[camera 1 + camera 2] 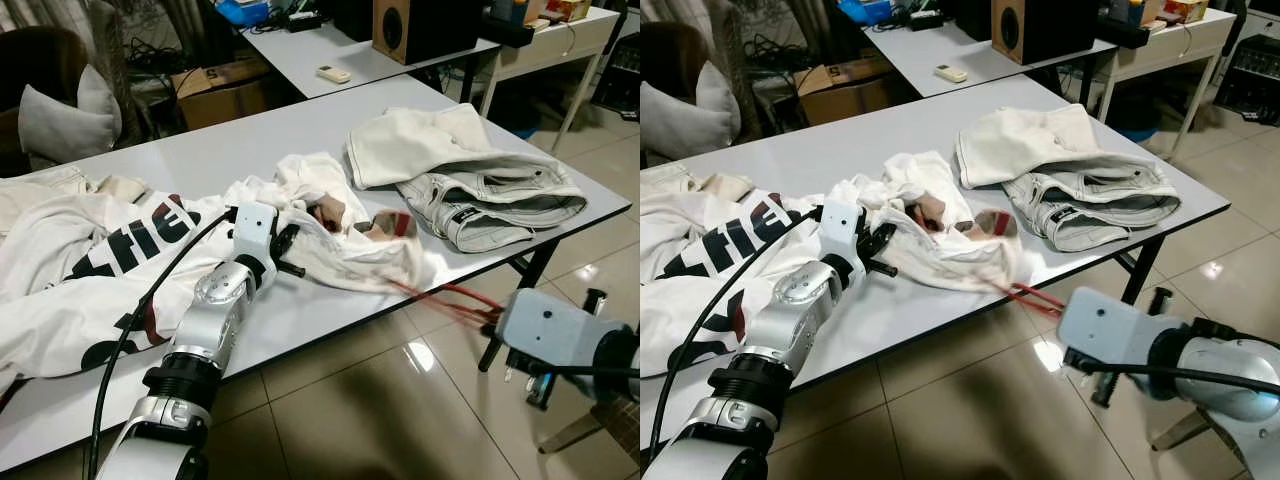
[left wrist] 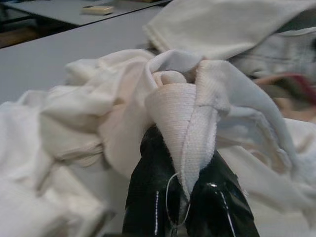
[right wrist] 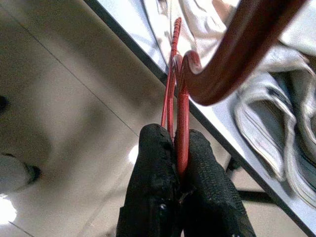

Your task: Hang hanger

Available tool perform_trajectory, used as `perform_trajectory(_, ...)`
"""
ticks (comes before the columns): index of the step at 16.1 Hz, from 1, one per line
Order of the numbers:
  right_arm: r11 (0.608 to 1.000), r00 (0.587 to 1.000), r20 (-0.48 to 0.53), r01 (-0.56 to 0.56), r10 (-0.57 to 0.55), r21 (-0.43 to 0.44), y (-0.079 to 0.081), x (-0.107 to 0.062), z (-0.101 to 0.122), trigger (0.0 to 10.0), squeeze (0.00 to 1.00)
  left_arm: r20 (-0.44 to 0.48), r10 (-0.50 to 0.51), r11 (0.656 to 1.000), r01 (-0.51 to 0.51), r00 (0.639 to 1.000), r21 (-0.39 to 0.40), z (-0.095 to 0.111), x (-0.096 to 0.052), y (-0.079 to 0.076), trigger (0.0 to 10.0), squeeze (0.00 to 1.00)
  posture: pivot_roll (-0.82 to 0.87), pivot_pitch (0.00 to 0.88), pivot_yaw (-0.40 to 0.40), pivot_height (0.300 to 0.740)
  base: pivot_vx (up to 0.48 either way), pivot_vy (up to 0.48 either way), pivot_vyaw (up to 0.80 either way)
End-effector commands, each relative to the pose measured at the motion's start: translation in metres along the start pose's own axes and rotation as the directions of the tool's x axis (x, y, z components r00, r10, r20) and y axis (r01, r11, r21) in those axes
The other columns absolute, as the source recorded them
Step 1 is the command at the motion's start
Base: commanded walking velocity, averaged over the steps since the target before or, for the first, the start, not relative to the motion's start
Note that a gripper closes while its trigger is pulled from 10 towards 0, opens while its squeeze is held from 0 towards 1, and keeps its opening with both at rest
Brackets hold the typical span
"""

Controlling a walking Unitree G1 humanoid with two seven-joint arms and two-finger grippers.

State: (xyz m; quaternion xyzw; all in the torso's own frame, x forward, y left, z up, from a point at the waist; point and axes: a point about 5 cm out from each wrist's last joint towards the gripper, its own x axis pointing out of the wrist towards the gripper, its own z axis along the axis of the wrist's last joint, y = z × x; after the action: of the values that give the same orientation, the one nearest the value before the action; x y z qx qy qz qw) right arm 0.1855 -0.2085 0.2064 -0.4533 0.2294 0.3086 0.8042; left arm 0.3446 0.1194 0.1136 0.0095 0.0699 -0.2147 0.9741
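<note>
left eye view: the left tool (image 1: 290,250) is over the desk (image 1: 250,140), pinching the white garment (image 1: 330,240) near its collar. the red hanger (image 1: 450,300) runs from under the cloth out past the near desk edge toward the right tool (image 1: 515,375), which hangs off the desk over the tiled floor (image 1: 400,420). jeans (image 1: 490,205) lie far right.

right eye view: same layout. the hanger looks only partly threaded into the garment, so i judge dressing it is underway and hanging remains.

left wrist view: the fingers (image 2: 148,197) are clamped on a fold of ribbed white cloth.

right wrist view: the fingers (image 3: 153,197) are closed on the hanger's thin red wires, beside the desk edge, with open floor below for pulling clear.
</note>
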Motion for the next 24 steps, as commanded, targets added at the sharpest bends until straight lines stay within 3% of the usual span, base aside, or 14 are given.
perform_trajectory(1,0.999,0.999,-0.029,0.023,-0.024,-0.024,-0.003,0.001,-0.003,10.0,0.0,0.052,-0.047,0.999,0.046,0.998,0.014,0.013,0.001,-0.002,0.0,0.0,-0.26,0.0,0.112,0.74,0.0,0.0,0.0)
perform_trajectory(6,0.997,0.998,0.039,0.056,-0.054,-0.045,-0.01,-0.002,0.009,10.0,0.0,0.025,-0.062,0.997,0.061,0.998,0.047,0.006,-0.001,-0.004,0.0,0.0,-0.26,0.0,0.107,0.74,0.0,0.0,0.0)
perform_trajectory(10,0.998,0.999,0.033,0.044,-0.042,-0.05,-0.009,0.002,0.008,10.0,0.0,0.036,-0.068,0.997,0.066,0.997,0.049,0.009,-0.002,-0.004,0.0,0.0,-0.25,0.0,0.096,0.74,0.0,0.0,0.0)
perform_trajectory(12,0.999,0.999,0.028,0.02,-0.019,-0.035,-0.005,0.009,0.004,10.0,0.0,0.061,-0.085,0.996,0.082,0.995,0.043,0.013,-0.003,-0.006,0.0,0.0,-0.25,0.0,0.093,0.74,0.0,0.0,0.0)
perform_trajectory(16,0.999,1.0,0.005,-0.031,0.031,0.013,0.009,0.037,-0.012,10.0,0.0,0.133,-0.125,0.992,0.123,0.983,0.022,0.028,-0.007,-0.011,0.0,0.0,-0.21,0.0,0.09,0.74,0.0,0.0,0.0)
perform_trajectory(18,0.999,0.999,0.009,-0.038,0.038,0.025,0.011,0.039,-0.012,10.0,0.0,0.17,-0.134,0.991,0.133,0.976,0.016,0.038,-0.011,-0.013,0.0,0.0,-0.21,0.0,0.087,0.74,0.0,0.0,0.0)
perform_trajectory(19,0.998,1.0,0.007,-0.018,0.018,0.062,0.009,0.041,-0.013,10.0,0.0,0.229,-0.159,0.987,0.162,0.96,0.005,0.051,-0.017,-0.016,0.0,0.0,-0.21,0.0,0.087,0.74,0.0,0.0,0.0)
perform_trajectory(21,0.971,0.989,-0.005,0.143,-0.145,0.189,-0.008,0.046,-0.019,10.0,0.0,0.226,-0.239,0.971,0.232,0.944,0.056,0.054,-0.024,-0.024,0.0,0.0,-0.2,0.0,0.089,0.74,0.0,0.0,0.0)
perform_trajectory(22,0.911,0.969,0.045,0.214,-0.245,0.354,-0.016,0.049,-0.017,10.0,0.0,0.173,-0.254,0.965,0.237,0.952,0.112,0.045,-0.028,-0.024,0.0,0.0,-0.2,0.0,0.088,0.74,0.0,0.0,0.0)
perform_trajectory(23,0.883,0.96,0.059,0.228,-0.275,0.412,-0.018,0.049,-0.016,10.0,0.0,0.152,-0.256,0.962,0.236,0.955,0.134,0.042,-0.029,-0.023,0.0,0.0,-0.2,0.0,0.089,0.74,0.0,0.0,0.0)
perform_trajectory(24,0.766,0.928,0.115,0.217,-0.354,0.605,-0.022,0.051,-0.013,10.0,0.0,0.108,-0.232,0.962,0.212,0.967,0.171,0.034,-0.031,-0.018,0.0,0.0,-0.2,0.0,0.091,0.74,0.0,0.0,0.0)
